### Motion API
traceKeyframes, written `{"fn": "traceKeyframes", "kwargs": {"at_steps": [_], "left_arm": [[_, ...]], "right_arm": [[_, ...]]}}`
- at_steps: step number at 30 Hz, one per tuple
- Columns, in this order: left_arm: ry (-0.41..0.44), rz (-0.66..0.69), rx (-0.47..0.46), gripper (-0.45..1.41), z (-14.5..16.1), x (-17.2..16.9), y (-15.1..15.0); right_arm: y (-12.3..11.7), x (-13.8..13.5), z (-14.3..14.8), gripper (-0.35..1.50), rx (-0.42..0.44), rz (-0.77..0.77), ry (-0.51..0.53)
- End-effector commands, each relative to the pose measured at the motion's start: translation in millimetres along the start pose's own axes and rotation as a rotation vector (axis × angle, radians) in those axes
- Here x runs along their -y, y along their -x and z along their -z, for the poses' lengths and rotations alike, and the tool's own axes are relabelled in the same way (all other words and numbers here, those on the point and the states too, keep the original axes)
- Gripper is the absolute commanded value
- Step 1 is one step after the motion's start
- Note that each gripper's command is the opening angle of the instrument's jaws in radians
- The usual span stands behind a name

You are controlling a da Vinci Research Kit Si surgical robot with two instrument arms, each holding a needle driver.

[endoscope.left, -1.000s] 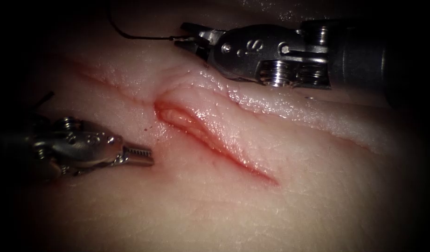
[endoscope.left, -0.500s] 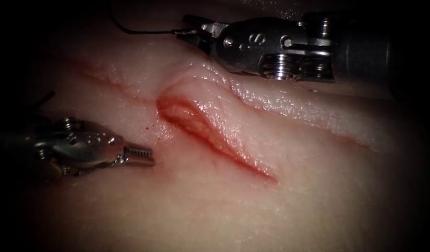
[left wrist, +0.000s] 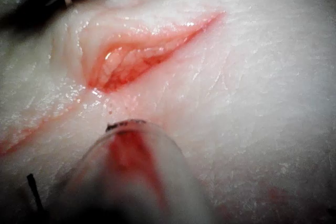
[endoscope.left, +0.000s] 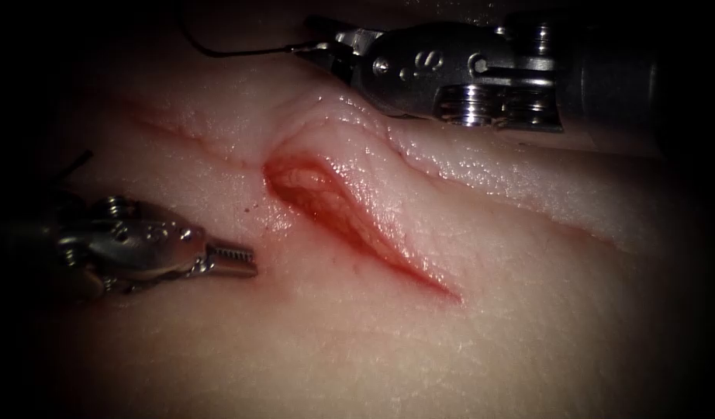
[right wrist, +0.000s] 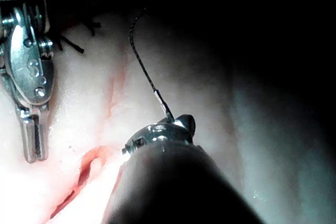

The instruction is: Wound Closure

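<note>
We see the right arm's steel hand [endoscope.left: 315,48], clenched on the swaged end of the thin curved needle [right wrist: 164,107] trailing dark thread [endoscope.left: 233,53], drawn farther from the gaping red cut [endoscope.left: 350,225] in pale tissue [endoscope.left: 373,341], while the left hand [endoscope.left: 233,260] rests shut, empty, left of it.

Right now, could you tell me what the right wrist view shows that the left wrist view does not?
Right wrist view: the right end effector shut on the thin steel needle at its tail, black braided thread trailing. Left wrist view: the red, gaping cut end to end. Both: the left end effector, shut and empty, and the pale pork-belly tissue.
</note>
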Motion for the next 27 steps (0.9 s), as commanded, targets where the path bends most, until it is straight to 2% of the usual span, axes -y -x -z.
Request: {"fn": "traceKeyframes", "kwargs": {"at_steps": [1,10,27], "left_arm": [[0.001,0.0,0.001,0.07,-0.8,-0.2,0.1],[0.001,0.0,0.004,0.07,-0.8,-0.2,0.1],[0.001,0.0,0.004,0.07,-0.7,-0.2,0.1]], "right_arm": [[-0.3,-0.1,-0.7,-0.35,-0.005,0.005,0.002],[-0.5,-1.2,0.3,-0.35,-0.018,0.028,0.007],[-0.6,-1.6,0.5,-0.35,-0.019,0.029,0.009]]}}
